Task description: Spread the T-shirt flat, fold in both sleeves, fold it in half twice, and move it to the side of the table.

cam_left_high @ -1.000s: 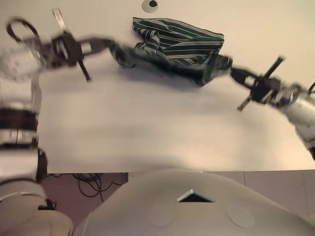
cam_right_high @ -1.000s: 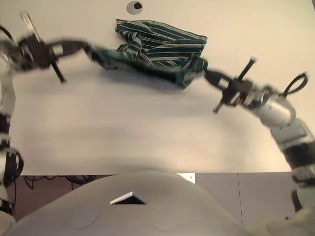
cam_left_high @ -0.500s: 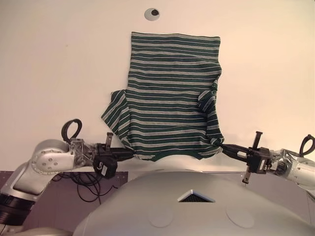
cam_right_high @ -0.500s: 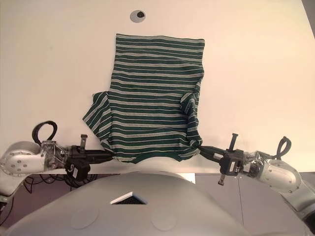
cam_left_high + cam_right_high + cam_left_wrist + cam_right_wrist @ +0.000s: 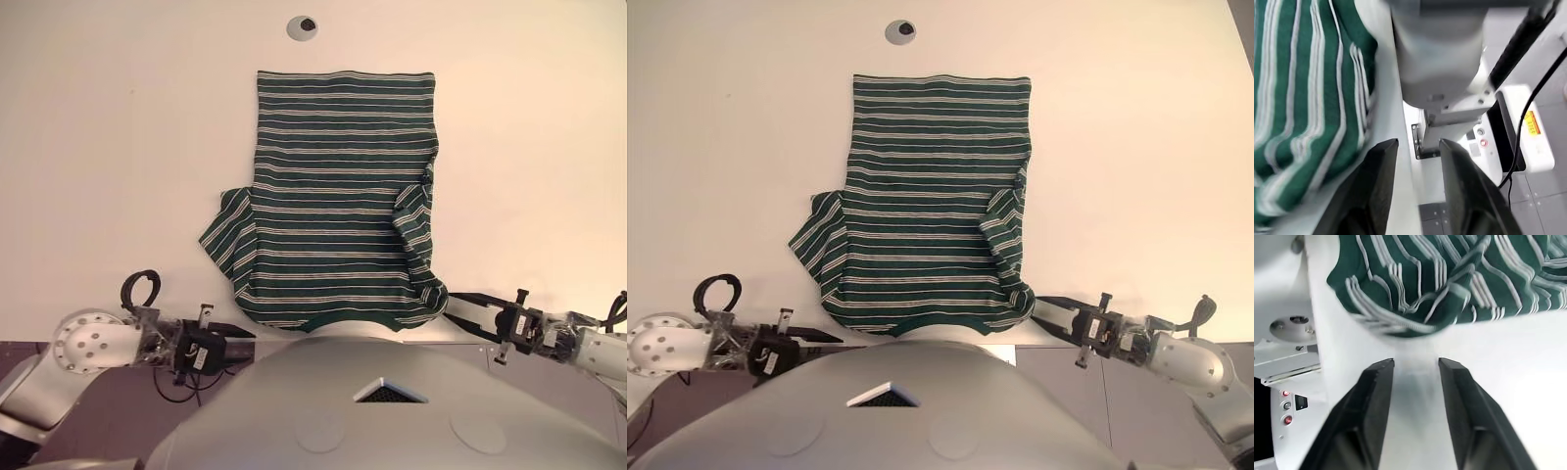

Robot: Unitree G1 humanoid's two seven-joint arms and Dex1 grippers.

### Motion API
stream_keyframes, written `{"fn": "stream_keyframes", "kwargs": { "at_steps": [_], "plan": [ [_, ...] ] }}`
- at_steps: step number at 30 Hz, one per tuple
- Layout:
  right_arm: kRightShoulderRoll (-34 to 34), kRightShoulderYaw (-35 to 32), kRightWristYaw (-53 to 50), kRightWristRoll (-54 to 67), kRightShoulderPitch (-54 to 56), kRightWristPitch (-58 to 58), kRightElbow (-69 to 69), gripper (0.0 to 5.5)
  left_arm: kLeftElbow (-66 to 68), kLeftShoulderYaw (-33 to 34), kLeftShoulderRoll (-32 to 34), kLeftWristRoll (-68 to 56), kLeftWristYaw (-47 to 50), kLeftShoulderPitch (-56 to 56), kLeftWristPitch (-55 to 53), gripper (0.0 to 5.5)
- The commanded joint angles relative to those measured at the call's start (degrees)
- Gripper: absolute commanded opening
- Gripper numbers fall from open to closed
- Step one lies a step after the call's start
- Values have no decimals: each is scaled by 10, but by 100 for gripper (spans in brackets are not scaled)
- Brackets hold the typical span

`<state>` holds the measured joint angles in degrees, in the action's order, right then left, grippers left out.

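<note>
The T-shirt (image 5: 338,196) lies in the middle of the table (image 5: 118,147), its straight hem at the far end just short of a round hole (image 5: 303,25) and its collar (image 5: 315,325) at the near edge. It is dark green with thin white stripes running across it. The body lies mostly flat and smooth. The left sleeve (image 5: 223,230) sticks out to the left, lying open on the table. The right sleeve (image 5: 411,211) is turned in over the body and creased, and the near right shoulder (image 5: 429,299) is bunched into a rumpled lump. The left gripper (image 5: 240,336) sits low at the near edge, just left of the collar, its two black fingers (image 5: 1382,161) spread apart with nothing between them; the shirt's striped edge lies just beside it, not touching. The right gripper (image 5: 458,305) is at the near right, pointing at the bunched shoulder and just short of it, fingers (image 5: 1378,382) likewise spread and holding nothing
</note>
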<state>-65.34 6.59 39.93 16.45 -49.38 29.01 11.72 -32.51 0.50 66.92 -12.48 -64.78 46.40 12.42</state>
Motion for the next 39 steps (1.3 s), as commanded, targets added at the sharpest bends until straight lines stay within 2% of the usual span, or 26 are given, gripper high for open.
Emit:
{"fn": "stream_keyframes", "kwargs": {
  "at_steps": [1,3,4,6,7,9,12,18,21,30,39],
  "plan": [
    [19,-51,32,63,-27,-2,53,238,-65,78,11,-121,-46,15,-34,148],
    [27,-84,56,111,-45,-7,88,269,-80,103,3,-196,-66,3,-52,148],
    [30,-104,68,137,-53,-13,107,286,-80,102,-9,-225,-65,-20,-59,148],
    [41,-133,84,170,-57,-22,135,286,-72,80,-42,-236,-43,-75,-65,148],
    [48,-142,84,179,-53,-29,150,286,-65,64,-61,-226,-26,-105,-69,148],
    [85,-140,49,167,-8,-45,191,286,-11,2,-119,-128,30,-191,-74,148],
    [140,-120,-11,96,67,-81,211,286,40,-46,-157,-51,54,-236,-65,148],
    [222,-44,-79,-95,134,-137,168,286,53,-58,-170,-24,56,-242,-54,148],
    [251,-28,-97,-141,153,-148,133,286,47,-63,-173,-16,54,-238,-50,148],
    [268,16,-78,-178,143,-164,107,286,32,-58,-172,-16,54,-230,-51,148],
    [276,14,-74,-159,131,-149,137,286,26,-59,-172,-15,54,-224,-54,148]
  ]
}}
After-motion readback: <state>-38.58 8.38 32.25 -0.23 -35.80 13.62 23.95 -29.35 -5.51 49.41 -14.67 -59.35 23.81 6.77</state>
